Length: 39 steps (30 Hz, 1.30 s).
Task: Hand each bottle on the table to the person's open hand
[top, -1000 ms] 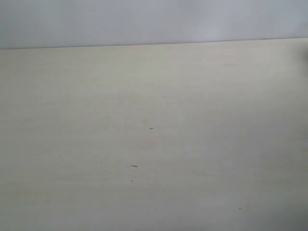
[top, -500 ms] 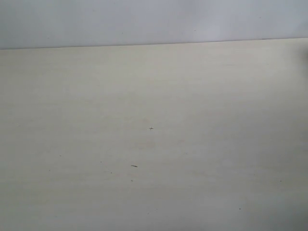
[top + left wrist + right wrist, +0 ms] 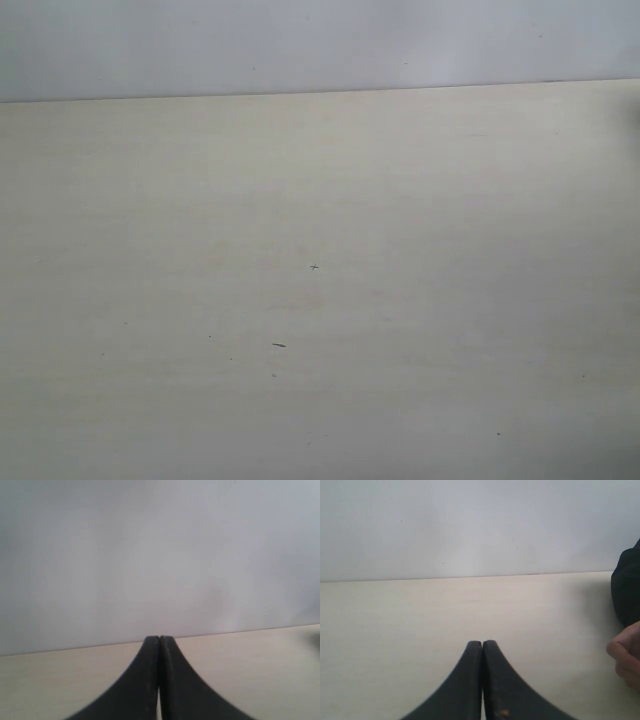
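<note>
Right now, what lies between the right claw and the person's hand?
Nothing. In the right wrist view, only a bare stretch of table separates the shut right claw from the person's hand at the picture's edge.

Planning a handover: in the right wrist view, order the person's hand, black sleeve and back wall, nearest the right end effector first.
1. person's hand, over the table.
2. black sleeve, behind the hand.
3. back wall, past the table's edge.

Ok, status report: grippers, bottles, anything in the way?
Black left gripper shut, empty. Black right gripper shut, empty. No bottles visible on pale beige table. Bare light-skinned hand over table, fingers curled.
</note>
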{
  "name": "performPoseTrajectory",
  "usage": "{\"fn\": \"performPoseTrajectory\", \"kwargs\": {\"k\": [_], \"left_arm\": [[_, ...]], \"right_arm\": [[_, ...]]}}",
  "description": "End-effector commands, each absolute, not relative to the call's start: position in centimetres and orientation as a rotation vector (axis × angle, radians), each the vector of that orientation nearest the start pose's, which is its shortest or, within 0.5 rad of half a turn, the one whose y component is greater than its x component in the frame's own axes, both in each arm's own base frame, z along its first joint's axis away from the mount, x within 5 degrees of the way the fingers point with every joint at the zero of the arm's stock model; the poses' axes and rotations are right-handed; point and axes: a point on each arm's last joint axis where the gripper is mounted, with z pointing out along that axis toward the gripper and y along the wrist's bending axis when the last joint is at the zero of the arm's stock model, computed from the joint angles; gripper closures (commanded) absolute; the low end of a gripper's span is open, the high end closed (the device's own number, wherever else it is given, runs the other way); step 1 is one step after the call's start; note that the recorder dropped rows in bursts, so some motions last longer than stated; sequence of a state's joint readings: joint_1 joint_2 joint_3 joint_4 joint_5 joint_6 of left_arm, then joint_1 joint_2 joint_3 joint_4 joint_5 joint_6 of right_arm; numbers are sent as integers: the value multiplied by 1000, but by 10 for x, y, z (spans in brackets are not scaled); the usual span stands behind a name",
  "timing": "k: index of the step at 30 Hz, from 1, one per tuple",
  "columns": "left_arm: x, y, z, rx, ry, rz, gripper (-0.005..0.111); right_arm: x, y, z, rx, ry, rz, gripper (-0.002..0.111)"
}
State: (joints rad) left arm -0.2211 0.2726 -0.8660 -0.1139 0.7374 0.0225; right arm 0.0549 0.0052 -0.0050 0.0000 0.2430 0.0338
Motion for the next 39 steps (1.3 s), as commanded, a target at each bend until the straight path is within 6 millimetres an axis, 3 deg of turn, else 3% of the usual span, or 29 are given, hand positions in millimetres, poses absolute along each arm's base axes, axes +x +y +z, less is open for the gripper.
{"fn": "performPoseTrajectory", "kwargs": {"k": [1, 21, 23, 29, 34, 39], "left_arm": [[8, -9, 405, 189, 1621, -281, 107], [12, -10, 398, 190, 1648, -280, 107], [17, -11, 389, 193, 1676, -277, 107], [39, -16, 332, 198, 1843, -266, 107], [56, -16, 309, 180, 1683, -233, 107], [67, -18, 271, 280, 1668, -121, 107]], "right_arm": [[55, 3, 192, -29, 1721, 58, 108], [55, 3, 192, -29, 1721, 58, 108], [55, 3, 192, -29, 1721, 58, 108], [55, 3, 192, -29, 1721, 58, 108], [55, 3, 192, -29, 1721, 58, 108], [55, 3, 192, -29, 1721, 58, 108]]}}
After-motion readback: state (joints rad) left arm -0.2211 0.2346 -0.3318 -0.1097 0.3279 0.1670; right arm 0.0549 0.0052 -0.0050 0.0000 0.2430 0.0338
